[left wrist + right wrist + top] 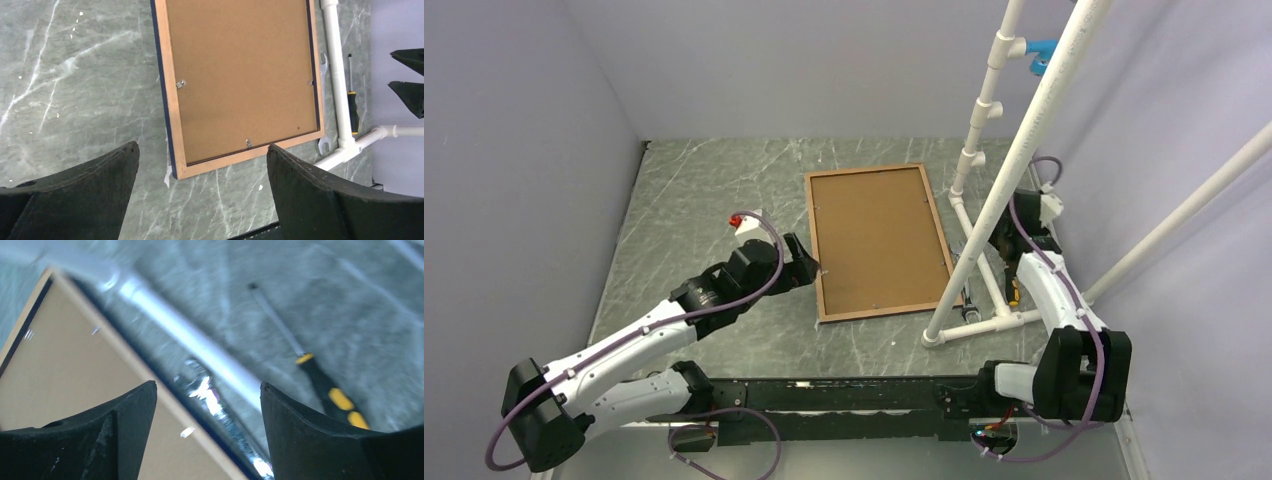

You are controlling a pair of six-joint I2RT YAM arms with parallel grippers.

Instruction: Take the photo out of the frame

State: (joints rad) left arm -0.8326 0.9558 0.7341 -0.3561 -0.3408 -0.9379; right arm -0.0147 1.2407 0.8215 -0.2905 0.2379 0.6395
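Note:
The frame lies face down in the middle of the table, its light brown back rim up and its navy edge showing at the sides. The brown back of the photo fills it, held by small metal clips. The picture side is hidden. My left gripper is open and empty at the frame's left edge, near its front corner. In the left wrist view the gripper hangs above that corner of the frame. My right gripper is open and empty, beyond the frame's right edge.
A white PVC pipe stand rises just right of the frame, its base pipes on the table. A wrench and a black and yellow screwdriver lie by the pipes. Walls close in on three sides.

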